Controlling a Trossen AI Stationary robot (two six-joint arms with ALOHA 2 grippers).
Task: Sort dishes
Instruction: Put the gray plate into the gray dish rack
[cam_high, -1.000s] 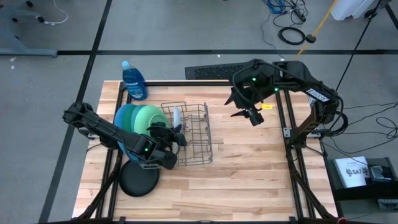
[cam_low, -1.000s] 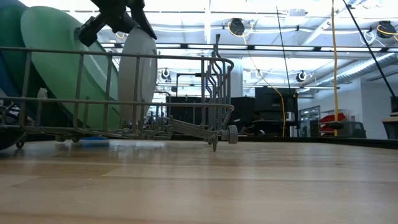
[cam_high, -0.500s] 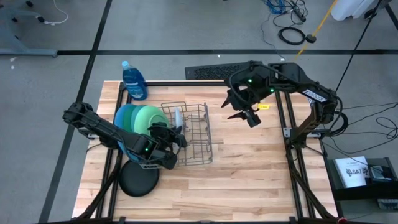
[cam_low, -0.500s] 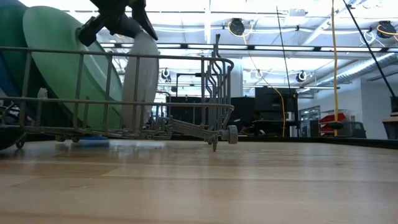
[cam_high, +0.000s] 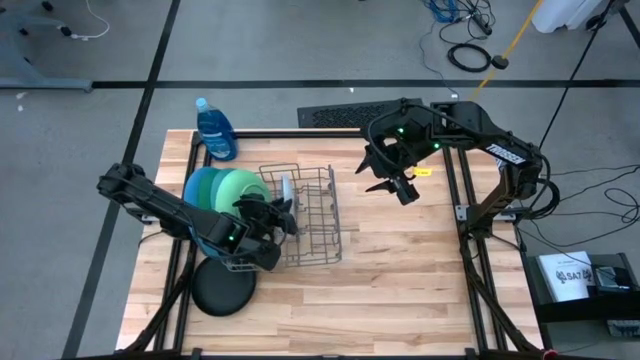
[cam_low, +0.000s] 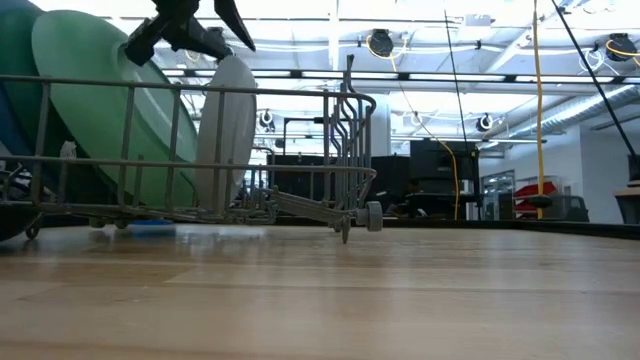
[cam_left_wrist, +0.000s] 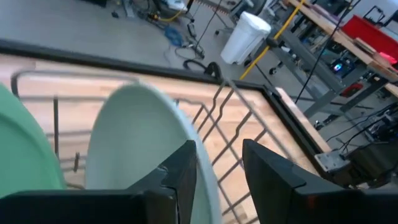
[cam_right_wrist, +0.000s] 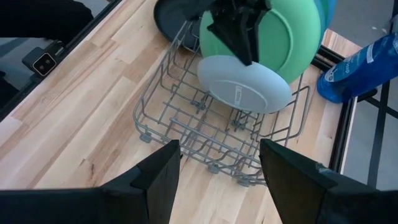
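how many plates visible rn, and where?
5. Large blue plate, dark green plate, light green plate and pale blue-white plate stand on edge in the wire rack. Black plate lies flat on the table. More could be hidden behind.

Floor (cam_high: 330, 50): grey, smooth, crossed by dark lines; one runs straight across behind the table, another slants at the far left.
Table (cam_high: 400, 270): pale wood planks, framed by black rails.
Cables (cam_high: 468, 55): a dark coil on the floor behind the table, with blue cable just beyond it.
Yellow pole (cam_high: 518, 38): slanted, behind the table's right corner.
White bin (cam_left_wrist: 247, 38): on the floor beyond the table.
Ceiling (cam_low: 420, 45): white beams and ducts, brightly lit, with round fixtures.
Dark cabinets (cam_low: 440, 180): along the far side of the room.
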